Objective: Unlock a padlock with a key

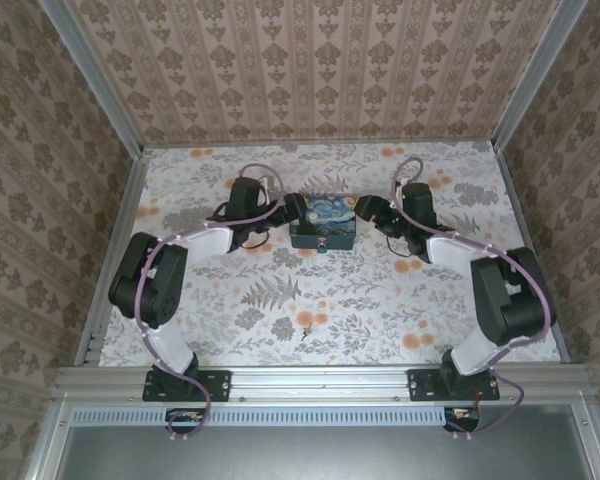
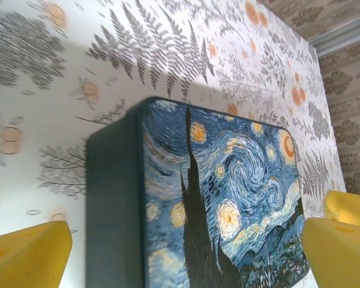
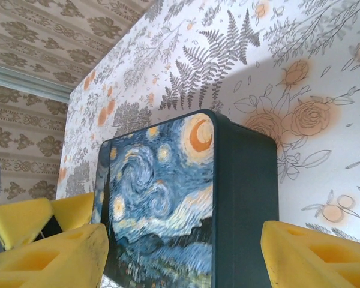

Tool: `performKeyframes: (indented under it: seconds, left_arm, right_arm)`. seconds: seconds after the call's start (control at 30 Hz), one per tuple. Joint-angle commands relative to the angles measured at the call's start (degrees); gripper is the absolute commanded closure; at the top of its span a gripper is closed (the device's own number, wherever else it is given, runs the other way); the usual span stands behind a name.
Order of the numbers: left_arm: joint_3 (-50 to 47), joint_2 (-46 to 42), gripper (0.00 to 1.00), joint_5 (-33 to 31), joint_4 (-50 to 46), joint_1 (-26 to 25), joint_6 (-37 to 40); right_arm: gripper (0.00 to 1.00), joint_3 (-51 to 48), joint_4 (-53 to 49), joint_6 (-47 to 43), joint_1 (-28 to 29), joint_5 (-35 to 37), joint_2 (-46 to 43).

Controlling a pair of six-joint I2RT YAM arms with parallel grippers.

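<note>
**Q:** How far has the task got?

**A:** Barely begun, by my judgement. The painted box (image 1: 320,215) sits mid-counter (image 1: 380,300). The small fitting on its near face is probably the padlock (image 1: 321,243), but it is too small to read as locked or open.

**Q:** And the grippers?

**A:** The left gripper (image 1: 293,210) is spread wide and the right gripper (image 1: 364,208) is parted. They flank the box ends and carry nothing. A dark speck (image 1: 303,333) nearer the bases may be the key. Fetching, inserting and turning remain.

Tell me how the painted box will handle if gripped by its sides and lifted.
The box looks like rigid tin, so it probably won't flex. Its smooth dark sides may slip. Flat and low, it should slide rather than tip.
</note>
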Motion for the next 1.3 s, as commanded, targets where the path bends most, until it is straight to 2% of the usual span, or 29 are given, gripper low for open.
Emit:
performKeyframes:
  seconds: [0.0,0.23,0.43,0.57,0.67,0.77,0.83,1.0,1.07,1.2,1.27]
  left_arm:
    - [-0.86,-4.81,0.0,-1.42,-3.72,2.03,1.8]
    - [-1.55,-9.57,0.0,-1.33,-13.3,2.67,5.99]
    - [-1.3,-14.34,0.0,-3.73,-28.93,0.15,17.11]
    - [-0.65,-15.99,0.02,-7.17,-39.49,-7.52,24.41]
    - [-1.15,-16.38,0.03,-9.65,-43.25,-12.54,26.0]
    - [-2.07,-16.41,0.06,-11.8,-45.4,-17.44,26.39]
    - [-2.64,-16.34,0.07,-13.43,-46.54,-20.25,26.56]
    - [-3.69,-15.54,0.16,-14.32,-48.01,-25.96,27.07]
    - [-4.02,-15.22,0.19,-13.61,-48.15,-27.69,27.23]
    - [-4.76,-14.36,0.25,-11.98,-47.72,-30.93,25.99]
    - [-5.39,-14.56,0.27,-12.06,-47.19,-32.17,25.21]
  right_arm:
    - [0.31,-2.41,-7.99,-4.37,0.5,1.28,-5.59]
    - [0.32,-5.59,-20.76,-11.09,7.92,4.9,-14.32]
    - [0.32,-9.64,-20.24,-10.15,10.25,8.33,-16.49]
    - [0.31,-9.39,-19.53,-9.71,9.99,9.88,-14.97]
    - [0.25,-7.87,-20.06,-9.72,9.64,10.51,-13.22]
    - [0.15,-6.16,-20.68,-9.8,8.31,10.47,-11.95]
    - [0.01,-5.21,-20.72,-9.8,7.31,10.21,-11.67]
    - [0.0,-3.39,-20.59,-8.78,4.15,11.26,-11.88]
    - [0.01,-4.06,-18.01,-6.71,1.53,9.12,-11.86]
    - [0.0,-9.14,-4.1,1.15,-6.16,-4.01,-9.36]
    - [0.0,-10.88,1.46,3.42,-7.74,-7.87,-7.65]
